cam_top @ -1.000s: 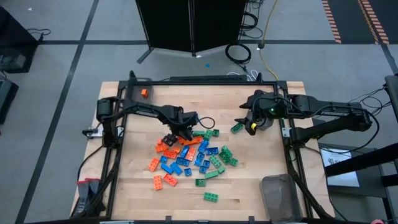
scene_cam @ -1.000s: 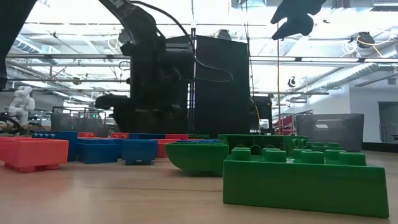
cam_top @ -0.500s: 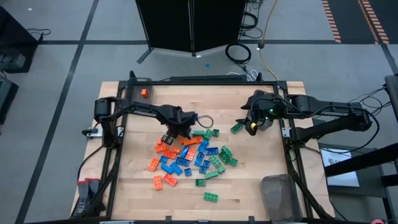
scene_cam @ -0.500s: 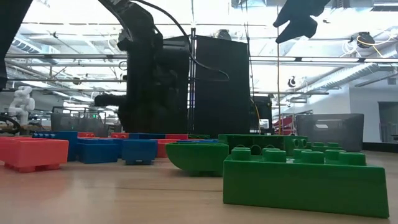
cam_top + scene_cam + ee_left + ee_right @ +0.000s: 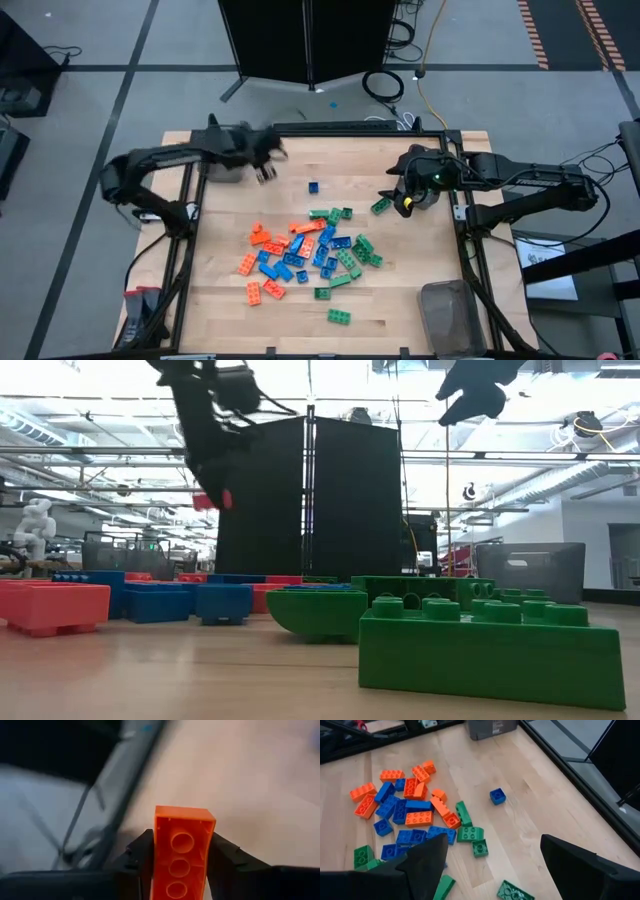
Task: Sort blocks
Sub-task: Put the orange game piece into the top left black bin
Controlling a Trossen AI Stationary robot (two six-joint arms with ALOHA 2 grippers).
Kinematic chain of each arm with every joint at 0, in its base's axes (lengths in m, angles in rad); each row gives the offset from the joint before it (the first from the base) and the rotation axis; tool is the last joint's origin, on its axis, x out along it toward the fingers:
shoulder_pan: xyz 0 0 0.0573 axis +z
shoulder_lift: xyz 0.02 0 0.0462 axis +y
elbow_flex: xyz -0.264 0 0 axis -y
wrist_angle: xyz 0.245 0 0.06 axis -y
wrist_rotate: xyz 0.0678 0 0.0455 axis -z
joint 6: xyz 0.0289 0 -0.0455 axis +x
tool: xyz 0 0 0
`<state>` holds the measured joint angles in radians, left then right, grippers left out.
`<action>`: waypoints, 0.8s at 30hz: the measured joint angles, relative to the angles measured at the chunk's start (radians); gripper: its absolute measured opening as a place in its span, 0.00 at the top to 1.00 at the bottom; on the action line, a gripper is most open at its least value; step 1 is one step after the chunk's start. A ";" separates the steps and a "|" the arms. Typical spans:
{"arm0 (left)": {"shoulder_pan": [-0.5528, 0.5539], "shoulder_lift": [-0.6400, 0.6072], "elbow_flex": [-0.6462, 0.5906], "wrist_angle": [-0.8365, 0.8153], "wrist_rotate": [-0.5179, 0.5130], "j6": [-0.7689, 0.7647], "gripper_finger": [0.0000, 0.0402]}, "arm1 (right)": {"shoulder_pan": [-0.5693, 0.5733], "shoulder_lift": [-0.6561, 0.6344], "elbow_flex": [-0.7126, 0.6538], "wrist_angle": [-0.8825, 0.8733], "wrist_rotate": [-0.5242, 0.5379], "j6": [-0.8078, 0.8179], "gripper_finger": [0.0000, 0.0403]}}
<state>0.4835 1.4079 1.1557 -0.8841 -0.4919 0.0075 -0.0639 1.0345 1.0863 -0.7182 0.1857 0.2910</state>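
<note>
1. While the left hand (image 5: pixel 264 172) hangs above the worktop's (image 5: pixel 420 250) far left corner, it is clamped on an orange block (image 5: pixel 182 851), as its wrist view shows: the fingers (image 5: pixel 226 856) press the block's two long sides and its hollow underside faces the camera.
2. The block's long axis runs across the hand, at right angles to the fingers, so it should not drop end first if the hand opens as it is.
3. A grey bin (image 5: pixel 228 166) sits in that far left corner, just beside the hand. Judging from the high view, the hand is near the bin's inner edge, though the arm hides most of the bin and the exact overlap cannot be told.
4. The coming move turns on that short gap: the bin lies toward the left edge from the hand.
5. The rest of the blocks (image 5: pixel 310 255) lie in a loose heap at the worktop's middle, with one blue block (image 5: pixel 313 187) apart on the far side.
6. The right hand (image 5: pixel 403 203) waits over the right half, fingers spread wide and holding nothing.
</note>
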 joint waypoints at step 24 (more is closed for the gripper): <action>0.479 -0.060 -0.237 0.102 0.160 -0.219 0.69 | 0.000 0.000 0.000 0.012 0.006 -0.003 0.22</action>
<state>0.9622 1.3483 0.9188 -0.7826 -0.3322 -0.2117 -0.0643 1.0344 1.0863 -0.7066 0.1912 0.2880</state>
